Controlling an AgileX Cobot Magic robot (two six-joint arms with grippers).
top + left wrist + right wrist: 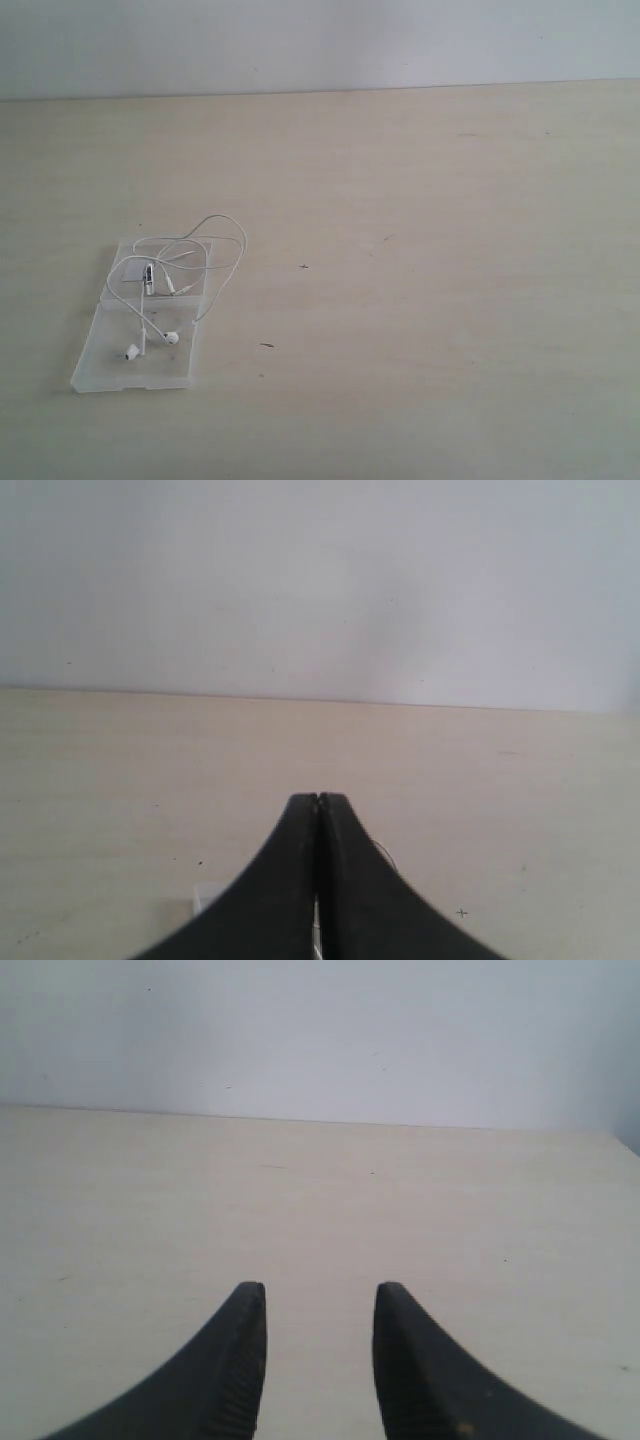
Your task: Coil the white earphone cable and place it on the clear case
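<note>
The clear case lies open and flat at the table's left in the exterior view. The white earphone cable rests on it in loose loops, with some loops spilling past the case's right edge onto the table. Two earbuds lie on the near half. Neither gripper shows in the exterior view. In the left wrist view my left gripper is shut, its black fingers pressed together with nothing held; a thin arc of cable and a case corner peek out beside them. My right gripper is open over bare table.
The pale wooden table runs back to a white wall. A few small dark specks mark the surface near the middle.
</note>
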